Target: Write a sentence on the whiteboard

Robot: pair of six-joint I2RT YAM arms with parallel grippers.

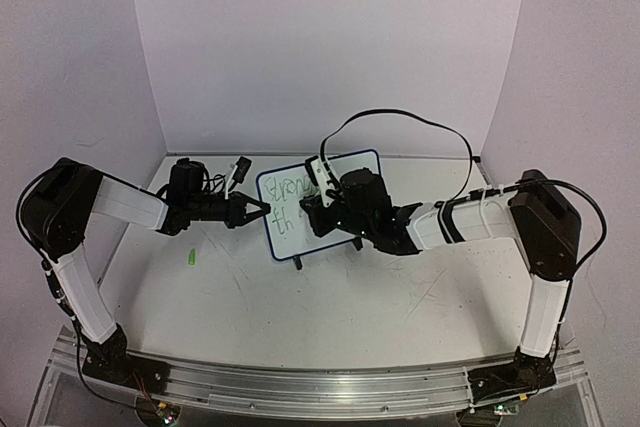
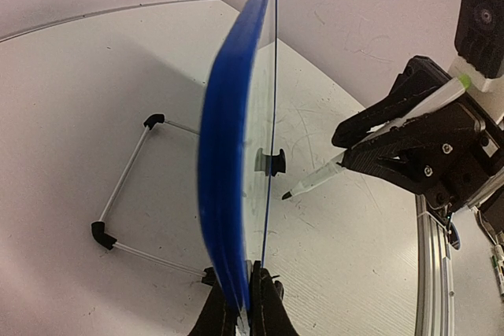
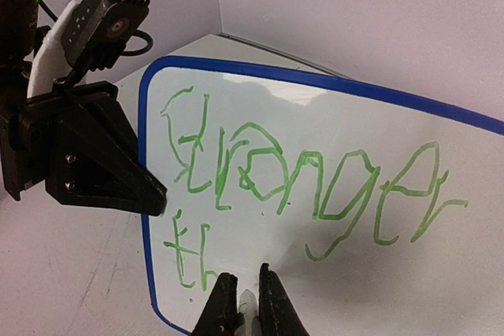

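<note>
My desk (image 1: pixel 330 317) is a white top, scuffed all over with thin grey scratches. Just past its centre, toward 12 o'clock, the whiteboard (image 1: pixel 285 222) stands on two black clip feet (image 1: pixel 297 263). From the left wrist I see a thin wire stand (image 2: pixel 126 175) with black corner pieces lying flat on the surface at the board's foot. A small green scrap (image 1: pixel 188 259) lies alone toward 9 o'clock, well apart from the board. An aluminium rail (image 1: pixel 320 385) runs along the 6 o'clock edge.

Left fingers (image 2: pixel 220 317), right fingers (image 3: pixel 223 306): both clamped.
</note>
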